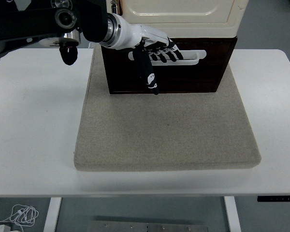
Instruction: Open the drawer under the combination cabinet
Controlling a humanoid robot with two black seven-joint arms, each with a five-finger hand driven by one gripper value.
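The dark brown drawer [198, 75] sits under the cream combination cabinet [183, 12] at the back of the grey mat [166, 130]. Its front is flush with the frame around it. A long white handle [193, 56] runs across the drawer front. My left hand [159, 65] reaches in from the upper left, white with black fingers. Its fingers [165, 54] lie across the left half of the handle, slightly bent. The thumb [149, 75] points straight down over the drawer front, apart from the handle. The right arm is out of view.
The mat lies in the middle of the white table [34, 121]. A bundle of white cable [21, 213] lies on the floor below the table's near left corner.
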